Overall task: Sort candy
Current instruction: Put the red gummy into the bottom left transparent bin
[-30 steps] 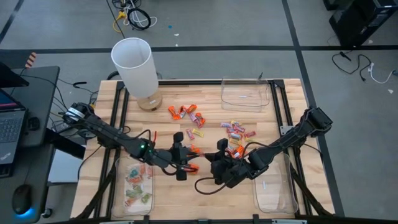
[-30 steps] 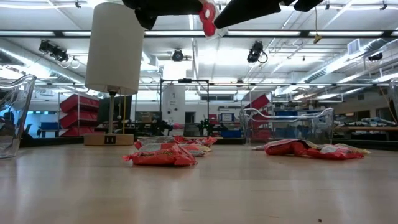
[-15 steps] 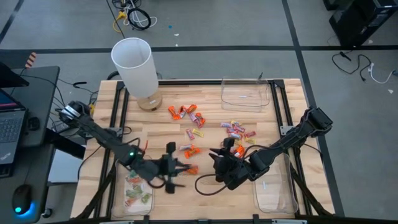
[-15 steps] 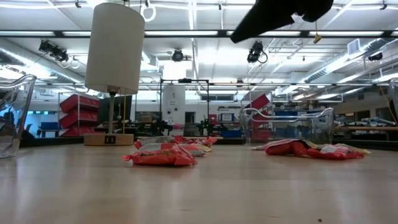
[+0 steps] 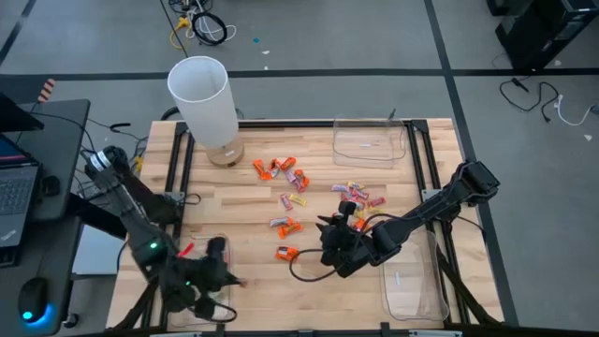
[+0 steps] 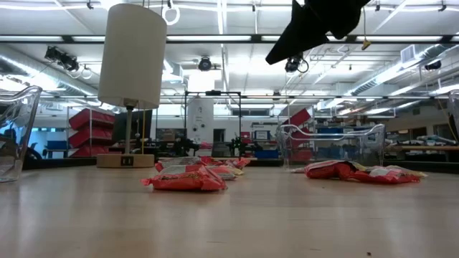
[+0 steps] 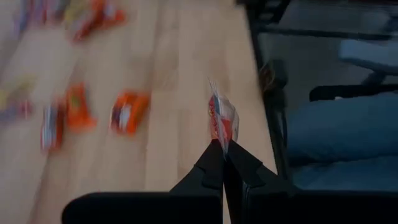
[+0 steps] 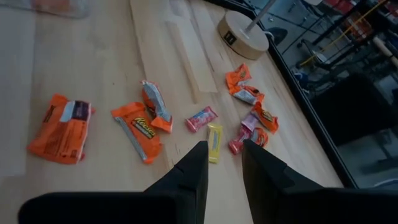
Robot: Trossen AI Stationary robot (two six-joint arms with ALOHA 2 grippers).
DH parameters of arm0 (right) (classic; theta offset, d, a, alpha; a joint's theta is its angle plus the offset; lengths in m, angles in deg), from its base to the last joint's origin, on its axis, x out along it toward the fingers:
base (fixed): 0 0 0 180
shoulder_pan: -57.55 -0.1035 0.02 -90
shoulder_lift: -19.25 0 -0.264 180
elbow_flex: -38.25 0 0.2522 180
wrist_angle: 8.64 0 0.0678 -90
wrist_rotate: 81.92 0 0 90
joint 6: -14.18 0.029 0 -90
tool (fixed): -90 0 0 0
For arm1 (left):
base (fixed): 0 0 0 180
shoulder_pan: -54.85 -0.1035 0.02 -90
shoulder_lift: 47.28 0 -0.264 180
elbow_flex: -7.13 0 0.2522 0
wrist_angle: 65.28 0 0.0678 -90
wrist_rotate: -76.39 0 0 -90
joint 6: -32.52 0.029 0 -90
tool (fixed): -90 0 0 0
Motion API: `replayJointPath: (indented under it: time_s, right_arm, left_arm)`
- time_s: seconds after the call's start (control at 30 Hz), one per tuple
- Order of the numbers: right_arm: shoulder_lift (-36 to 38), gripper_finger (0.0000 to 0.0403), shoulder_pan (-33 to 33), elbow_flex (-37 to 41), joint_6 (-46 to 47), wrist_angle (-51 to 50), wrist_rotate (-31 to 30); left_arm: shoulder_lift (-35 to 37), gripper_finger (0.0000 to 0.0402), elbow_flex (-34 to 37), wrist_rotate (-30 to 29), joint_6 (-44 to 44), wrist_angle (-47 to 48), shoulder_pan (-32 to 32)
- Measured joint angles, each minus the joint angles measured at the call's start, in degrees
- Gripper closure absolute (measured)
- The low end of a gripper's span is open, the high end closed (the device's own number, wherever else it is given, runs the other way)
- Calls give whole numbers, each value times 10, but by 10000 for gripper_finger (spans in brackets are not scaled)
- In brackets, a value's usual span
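The candy lies scattered over the middle of the table (image 5: 290,178), with orange pieces nearer the front (image 5: 285,253). My left gripper (image 5: 229,279) hangs over the near left of the table, above the clear left tray (image 5: 223,311), which the arm mostly hides. It is shut on one orange-red wrapped candy (image 7: 222,121). My right gripper (image 5: 325,229) hovers right of centre and points toward the far left. Its fingers (image 8: 224,155) stand a little apart with nothing between them, above orange (image 8: 140,127), pink (image 8: 202,118) and yellow (image 8: 214,140) candy. My left gripper pinches the candy by the wrapper's near end (image 7: 219,140) between its two fingertips. The fingers slant downward. The rest of the candy sticks out ahead of the tips, lifted clear of the table.
A white lamp (image 5: 201,98) stands at the far left on a round wooden base (image 5: 225,153). A clear tray (image 5: 370,140) sits at the far right of the table and another (image 5: 412,285) at the near right. In the low view only my right arm (image 6: 315,25) shows, high above the candy.
My left gripper has swung from beside my right gripper at the table's middle toward the near left corner, turning as it went and carrying the orange-red candy clear of the table. My right gripper has stayed about where it was and rolled a little.
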Motion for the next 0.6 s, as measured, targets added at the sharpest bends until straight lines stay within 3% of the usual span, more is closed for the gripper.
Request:
replayJointPath:
  time_s: [0.17,0.6]
  right_arm:
    - [0,318,3,0,4,23,1]
    - [0,318,6,0,4,89,5]
  left_arm:
    - [-1,401,-6,-2,-141,61,36]
    - [-1,401,-8,77,-241,84,75]
